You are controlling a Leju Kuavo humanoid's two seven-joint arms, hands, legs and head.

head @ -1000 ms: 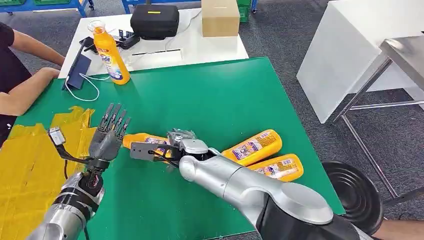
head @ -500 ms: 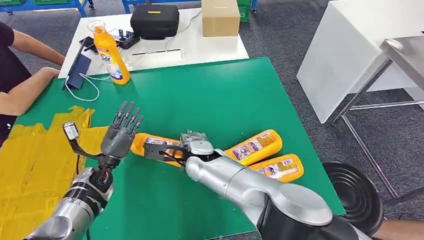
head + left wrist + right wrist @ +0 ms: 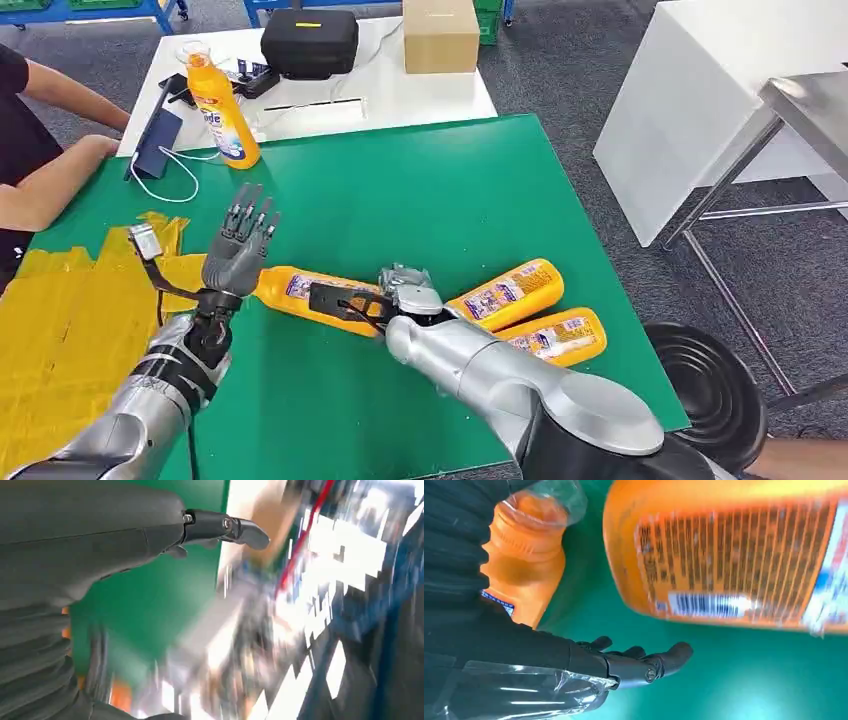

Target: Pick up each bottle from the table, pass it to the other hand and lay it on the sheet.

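So the right hand [image 3: 385, 297] is wrapped around an orange bottle [image 3: 300, 287], holding it lying sideways just above the green table [image 3: 400, 190], with the bottle's far end poking out toward the left hand [image 3: 238, 255]. That left hand is up with its palm by the bottle's end and its fingers [image 3: 250, 212] spread wide and pointing away from the robot, holding nothing as far as I can see; whether it's actually touching the bottle I can't tell. In the right wrist view you get a close look at an orange bottle's label and barcode, plus the dark fingertips [image 3: 674, 657] over the green surface. Left wrist view is mostly motion blur. Just to the right of the right hand, two more orange bottles [image 3: 508, 293] lie side by side on the table, near its right edge. The crumpled yellow sheet [image 3: 60, 320] is spread over the left side of the table, right next to the left arm. One more bottle, standing upright [image 3: 222, 110], sits at the far left corner, and a person's forearm [image 3: 45, 180] rests on the table's left edge.
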